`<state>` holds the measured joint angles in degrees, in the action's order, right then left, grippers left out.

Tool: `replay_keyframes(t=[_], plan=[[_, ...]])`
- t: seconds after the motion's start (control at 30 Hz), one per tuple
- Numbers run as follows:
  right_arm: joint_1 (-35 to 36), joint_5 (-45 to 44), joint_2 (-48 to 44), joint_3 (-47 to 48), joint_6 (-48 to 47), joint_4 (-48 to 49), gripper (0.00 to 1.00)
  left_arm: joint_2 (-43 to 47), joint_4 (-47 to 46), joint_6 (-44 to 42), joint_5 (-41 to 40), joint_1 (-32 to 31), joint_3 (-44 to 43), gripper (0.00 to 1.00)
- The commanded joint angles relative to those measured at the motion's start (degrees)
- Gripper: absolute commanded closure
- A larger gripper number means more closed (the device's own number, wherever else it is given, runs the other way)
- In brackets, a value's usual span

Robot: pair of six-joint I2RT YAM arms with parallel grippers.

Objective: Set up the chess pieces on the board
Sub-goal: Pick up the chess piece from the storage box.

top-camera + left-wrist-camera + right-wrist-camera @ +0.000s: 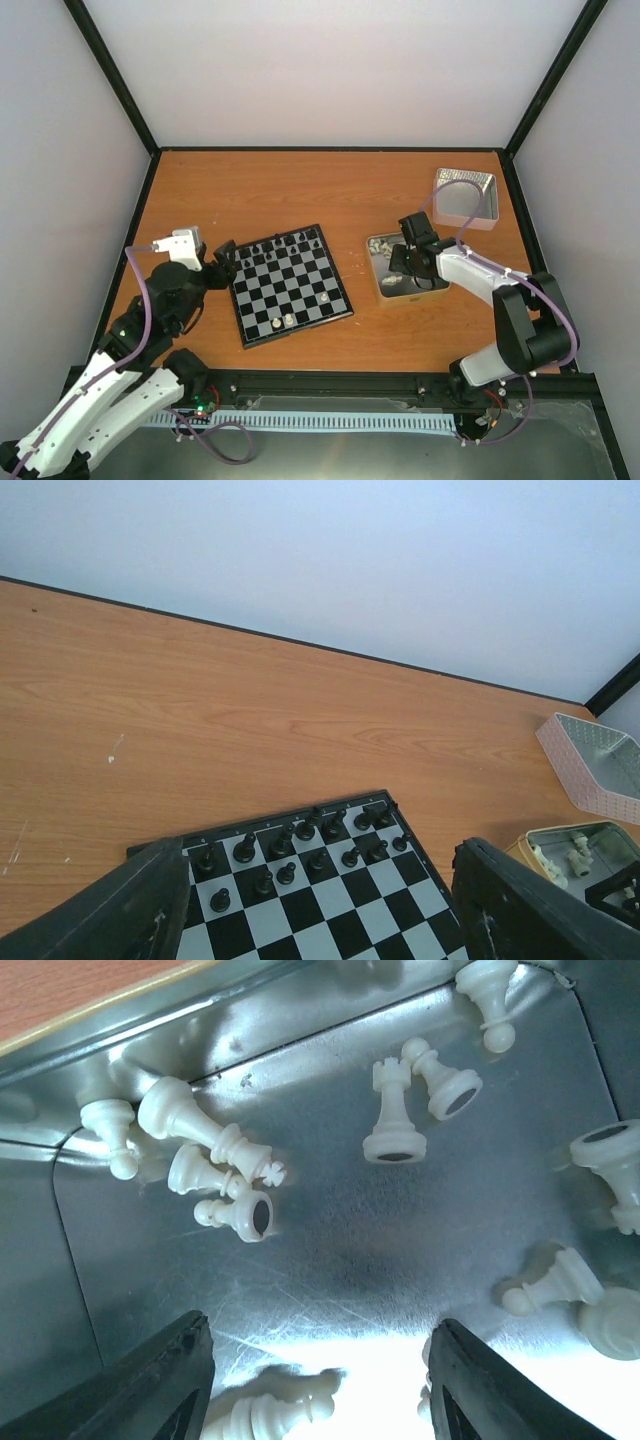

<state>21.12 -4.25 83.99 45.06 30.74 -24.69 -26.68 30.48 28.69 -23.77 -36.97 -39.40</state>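
Note:
The board [290,287] lies on the table left of centre, with black chessmen in its two far rows and three cream chess pieces [288,321] near its front edge. My left gripper [225,262] hovers at the board's left rim. In the left wrist view it [320,930] is open, with the board [330,905] below and nothing held. My right gripper [410,262] is down inside a silver tin [385,290]. In the right wrist view it [320,1400] is open over the tin floor. Several cream chess pieces [395,1120] lie on their sides there, and one [270,1415] lies between the fingers.
A second silver tin [465,197] stands at the back right and also shows in the left wrist view [595,765]. The tin's walls [40,1260] close in around my right fingers. Black frame rails border the table.

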Motion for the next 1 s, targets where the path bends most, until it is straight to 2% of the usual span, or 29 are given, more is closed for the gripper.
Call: replay_keyframes(t=[0.0, 0.3, 0.73, 0.97], plan=[[-0.5, -0.7, 2.3, 1.8, -1.3, -0.4, 0.42, 0.1, -1.6, 0.6, -1.6, 0.2, 0.1, 0.27], [-0.5, 0.2, 10.5, 7.1, -6.7, 0.5, 0.46, -1.5, -1.6, 0.7, -1.6, 0.2, 0.0, 0.26], [-0.5, -0.4, 16.6, 10.7, -11.3, 0.8, 0.57, -2.2, -2.2, 0.3, -0.7, 0.2, 0.1, 0.26], [-0.4, 0.5, 16.1, 10.1, -11.0, 1.3, 0.7, -2.2, -2.1, 0.3, -0.5, 0.2, 0.3, 0.26]])
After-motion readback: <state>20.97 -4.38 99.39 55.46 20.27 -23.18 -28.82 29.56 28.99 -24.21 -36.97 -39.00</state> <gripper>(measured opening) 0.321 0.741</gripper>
